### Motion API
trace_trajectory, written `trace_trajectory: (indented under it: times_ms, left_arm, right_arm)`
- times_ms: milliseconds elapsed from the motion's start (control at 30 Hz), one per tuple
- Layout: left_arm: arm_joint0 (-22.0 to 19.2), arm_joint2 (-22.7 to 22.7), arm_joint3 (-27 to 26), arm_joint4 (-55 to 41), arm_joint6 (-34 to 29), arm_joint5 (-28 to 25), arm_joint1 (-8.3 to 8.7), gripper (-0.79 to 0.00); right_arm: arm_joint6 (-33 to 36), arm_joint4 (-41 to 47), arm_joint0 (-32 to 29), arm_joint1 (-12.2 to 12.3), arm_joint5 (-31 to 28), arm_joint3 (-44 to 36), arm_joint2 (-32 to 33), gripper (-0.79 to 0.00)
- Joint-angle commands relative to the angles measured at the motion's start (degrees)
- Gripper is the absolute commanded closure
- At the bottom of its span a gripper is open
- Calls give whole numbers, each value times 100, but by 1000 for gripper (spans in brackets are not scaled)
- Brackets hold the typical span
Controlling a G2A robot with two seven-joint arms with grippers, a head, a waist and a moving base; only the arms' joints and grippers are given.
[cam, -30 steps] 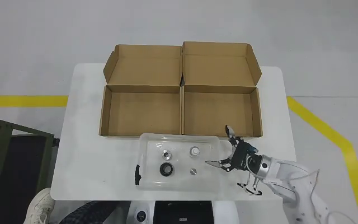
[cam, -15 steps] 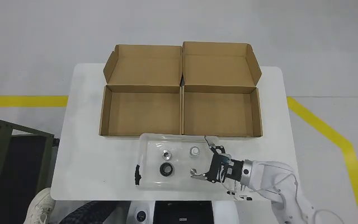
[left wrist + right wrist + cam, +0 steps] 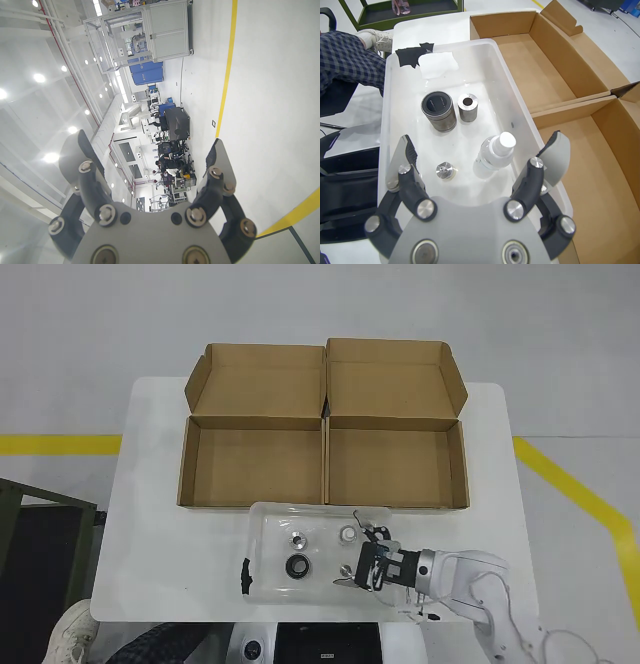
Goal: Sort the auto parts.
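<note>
- Four auto parts stand in the clear bin (image 3: 517, 100): a black-cored bearing (image 3: 438, 111), a steel sleeve (image 3: 468, 107), a white-capped bottle (image 3: 496, 155) and a small metal fitting (image 3: 445, 171).
- My right gripper (image 3: 481, 143), jaws spread wide and empty, has travelled in from beyond the bin's end and now hangs over the bottle and fitting.
- I judge the first pick is near; no part has reached the cardboard boxes (image 3: 255, 464) just behind the bin.
- My left gripper (image 3: 150, 140), also wide, points into the room.
</note>
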Motion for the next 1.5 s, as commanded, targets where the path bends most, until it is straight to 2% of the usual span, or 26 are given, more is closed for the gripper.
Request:
trace_trajectory:
  times_ms: [0,67,267,500,633,867,900,967,1067,1133,1167,1200,1467]
  left_arm:
    - [0,0,0,0,0,0,0,-785]
    - [0,0,0,0,0,0,0,-785]
    - [0,0,0,0,0,0,0,-785]
    - [0,0,0,0,0,0,0,-785]
    - [0,0,0,0,0,0,0,-785]
    - [0,0,0,0,0,0,0,-785]
    - [0,0,0,0,0,0,0,-785]
    - [0,0,0,0,0,0,0,-785]
    - [0,0,0,0,0,0,0,-785]
    - [0,0,0,0,0,0,0,-785]
    - [0,0,0,0,0,0,0,-785]
    - [0,0,0,0,0,0,0,-785]
    - [0,0,0,0,0,0,0,-785]
  right_arm:
    - [24,15,14,6,-6,38,-22,-785]
    - [39,26,38,12,5,70,-46,-763]
    - [79,71,136,24,85,183,-105,-785]
    - [175,75,270,26,292,340,-197,-757]
    - [206,66,313,32,358,393,-242,-643]
    - [265,79,412,35,489,503,-327,-588]
    - [277,85,429,35,498,526,-343,-566]
    - [317,86,462,34,522,569,-384,-425]
    - [346,117,514,34,530,630,-430,-271]
    - [358,150,541,37,518,670,-449,-126]
    - [364,163,553,38,512,684,-457,-28]
    - [370,178,563,39,514,693,-463,0]
    - [277,269,557,67,485,544,-442,0]
